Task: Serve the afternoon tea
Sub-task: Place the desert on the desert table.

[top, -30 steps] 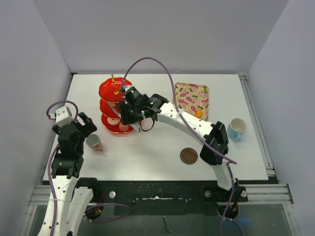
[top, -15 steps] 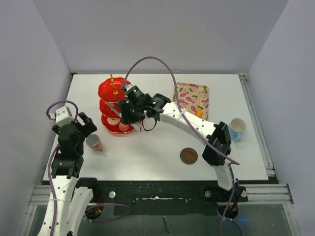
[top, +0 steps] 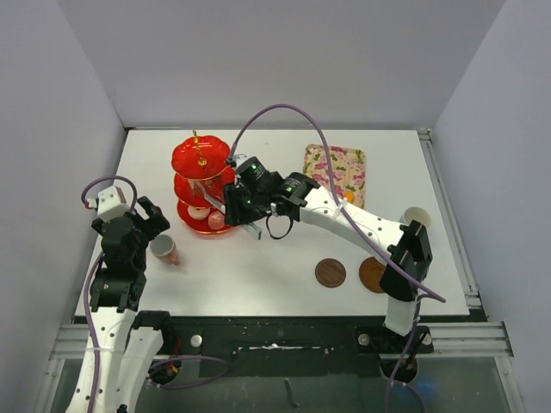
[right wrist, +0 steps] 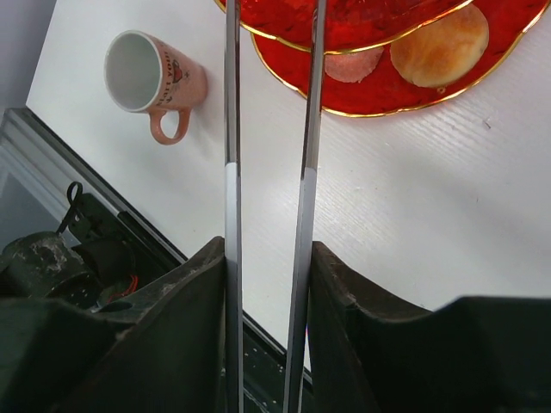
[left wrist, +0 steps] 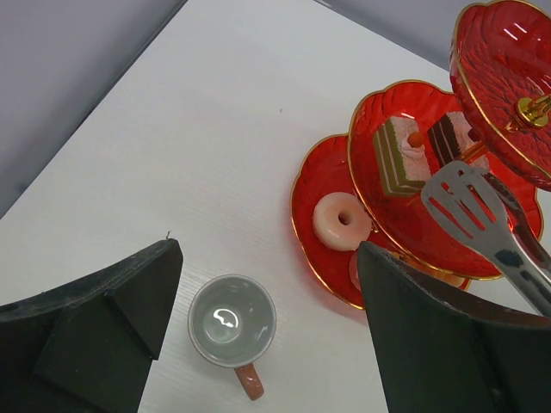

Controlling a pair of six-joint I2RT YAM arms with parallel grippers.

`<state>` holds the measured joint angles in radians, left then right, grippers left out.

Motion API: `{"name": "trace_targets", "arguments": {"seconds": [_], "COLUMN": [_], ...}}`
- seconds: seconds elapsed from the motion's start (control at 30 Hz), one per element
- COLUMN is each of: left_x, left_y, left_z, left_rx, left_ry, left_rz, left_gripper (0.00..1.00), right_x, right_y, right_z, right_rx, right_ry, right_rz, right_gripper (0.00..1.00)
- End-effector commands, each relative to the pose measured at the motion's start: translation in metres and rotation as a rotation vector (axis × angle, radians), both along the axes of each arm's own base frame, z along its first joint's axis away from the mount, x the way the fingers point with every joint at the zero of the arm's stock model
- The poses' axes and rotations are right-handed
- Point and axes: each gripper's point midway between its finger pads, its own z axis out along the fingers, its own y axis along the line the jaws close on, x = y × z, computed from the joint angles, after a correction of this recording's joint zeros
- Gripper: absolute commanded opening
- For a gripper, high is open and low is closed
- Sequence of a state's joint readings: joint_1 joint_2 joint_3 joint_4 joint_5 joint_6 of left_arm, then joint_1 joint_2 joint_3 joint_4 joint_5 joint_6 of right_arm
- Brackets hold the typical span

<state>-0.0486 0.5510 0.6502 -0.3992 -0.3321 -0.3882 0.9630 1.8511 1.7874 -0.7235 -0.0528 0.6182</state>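
Note:
The red three-tier stand [top: 200, 176] with a gold handle stands at the back left. In the left wrist view its tiers [left wrist: 323, 185] hold a pink donut [left wrist: 342, 221] and two layered cakes [left wrist: 400, 155]. My right gripper [top: 244, 209] is shut on metal tongs [top: 213, 194], whose head [left wrist: 465, 200] sits beside the middle tier. The right wrist view shows the gripper [right wrist: 267, 249], the tong arms [right wrist: 231, 129], a bun [right wrist: 439, 47] and the bottom tier [right wrist: 387, 99]. My left gripper [top: 146, 222] is open above the pink cup [top: 164, 249], which shows between its jaws [left wrist: 232, 323].
Two brown saucers [top: 330, 273] [top: 372, 274] lie at the front right. The light-blue cup [top: 417, 216] is partly behind the right arm. A floral cloth [top: 336, 169] with an orange sweet [top: 347, 196] lies at the back right. The pink cup also shows in the right wrist view [right wrist: 146, 73].
My right arm has swung to the right and drawn the tongs back a little from the stand. Its elbow now uncovers the second saucer and partly hides the blue cup. The left arm is still.

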Motion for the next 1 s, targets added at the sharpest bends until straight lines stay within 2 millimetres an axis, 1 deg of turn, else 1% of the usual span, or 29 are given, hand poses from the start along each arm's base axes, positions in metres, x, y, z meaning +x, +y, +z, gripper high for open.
{"name": "trace_targets", "arguments": {"seconds": [0.0,0.13,0.2,0.37,0.67,0.73,0.8,0.83,0.87,0.97], "left_x": [0.006,0.006,0.007,0.006,0.006,0.006,0.005,0.005,0.005,0.005], "left_y": [-0.001,-0.001,-0.002,-0.002,-0.003,-0.003,-0.003,-0.003,-0.003,-0.003], "left_z": [0.018,0.018,0.018,0.019,0.019,0.019,0.019,0.018,0.018,0.019], "left_rx": [-0.005,-0.006,-0.006,-0.006,-0.008,-0.008,-0.008,-0.007,-0.007,-0.008], "left_ry": [-0.066,-0.063,-0.064,-0.066,-0.068,-0.07,-0.068,-0.066,-0.066,-0.067], "left_rz": [-0.009,-0.01,-0.011,-0.012,-0.018,-0.018,-0.018,-0.017,-0.018,-0.019], "left_gripper": [0.82,0.82,0.82,0.82,0.82,0.82,0.82,0.81,0.82,0.81], "right_x": [-0.007,-0.013,-0.019,-0.036,-0.051,-0.05,-0.045,-0.041,-0.034,-0.019], "right_y": [0.005,-0.009,-0.017,-0.038,-0.092,-0.106,-0.125,-0.136,-0.152,-0.191], "right_z": [0.057,0.062,0.066,0.068,0.052,0.047,0.041,0.037,0.031,0.016], "right_rx": [0.173,0.168,0.176,0.19,0.155,0.133,0.098,0.081,0.056,0.003], "right_ry": [-0.08,-0.088,-0.092,-0.081,-0.06,-0.059,-0.057,-0.054,-0.046,-0.034], "right_rz": [0.018,0.012,0.014,0.005,-0.098,-0.129,-0.177,-0.206,-0.25,-0.347], "right_gripper": [0.35,0.34,0.34,0.33,0.33,0.33,0.32,0.32,0.32,0.32]}}
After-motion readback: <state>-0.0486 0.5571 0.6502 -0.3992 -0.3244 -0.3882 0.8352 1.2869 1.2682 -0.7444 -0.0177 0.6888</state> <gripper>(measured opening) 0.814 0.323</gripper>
